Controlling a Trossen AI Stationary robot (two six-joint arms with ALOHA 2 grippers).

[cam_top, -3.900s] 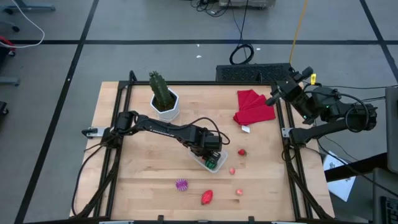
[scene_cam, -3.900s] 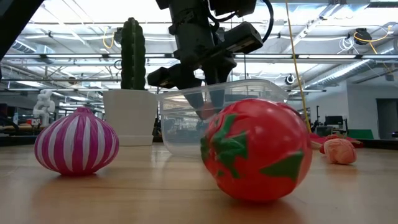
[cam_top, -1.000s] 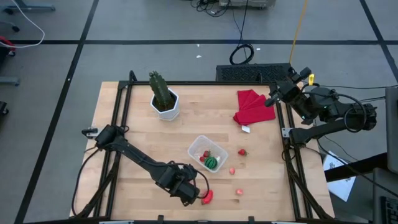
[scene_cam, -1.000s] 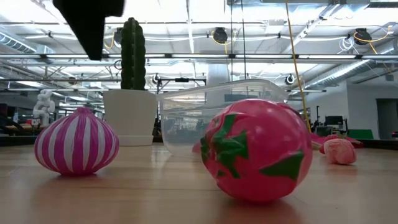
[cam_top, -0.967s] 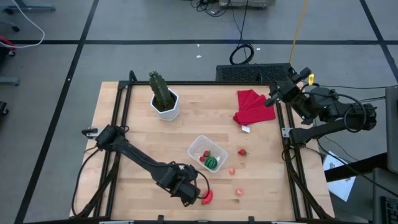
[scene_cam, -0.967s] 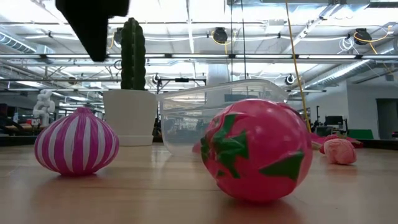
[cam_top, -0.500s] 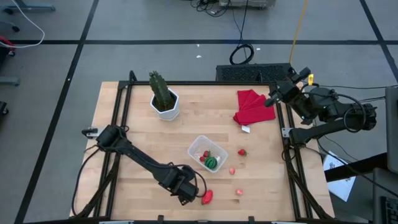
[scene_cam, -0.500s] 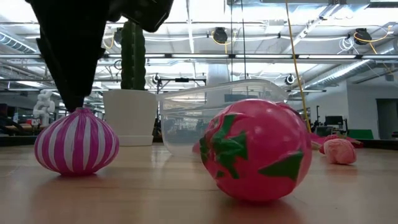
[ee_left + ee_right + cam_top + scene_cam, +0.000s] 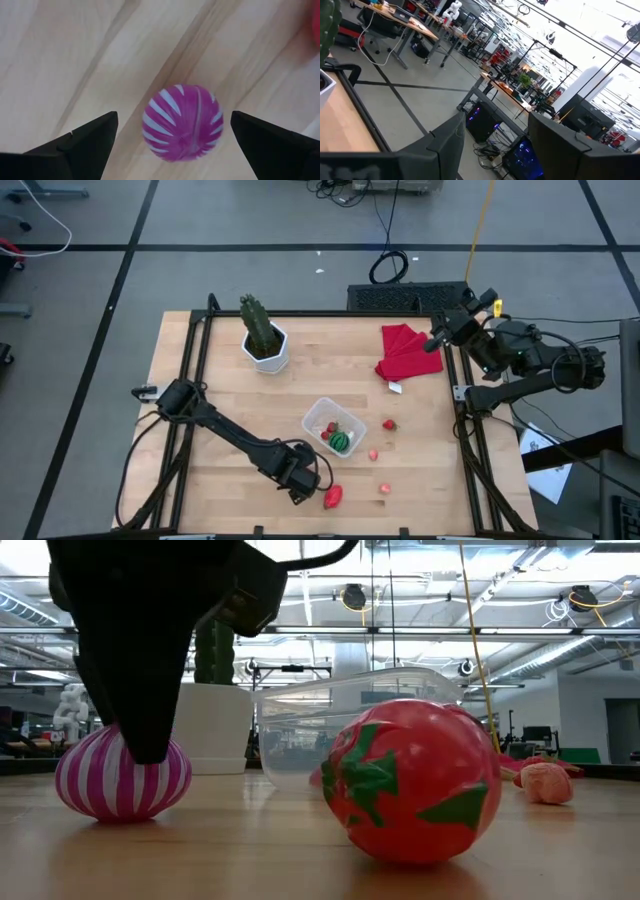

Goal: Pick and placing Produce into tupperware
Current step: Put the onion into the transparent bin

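Left wrist view shows the left gripper (image 9: 172,137), fingers wide apart, straddling the purple striped piece (image 9: 181,121) on the worktop's (image 9: 230,400) near edge, left of the tupperware (image 9: 333,427). Next: lower, close, carry it there. The right gripper (image 9: 437,340) waits, fingers apart, at the far right.

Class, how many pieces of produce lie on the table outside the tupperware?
5: purple piece under the left hand; large red one beside it; red berry, pink berry and another pink berry right of the tupperware. More may be hidden.
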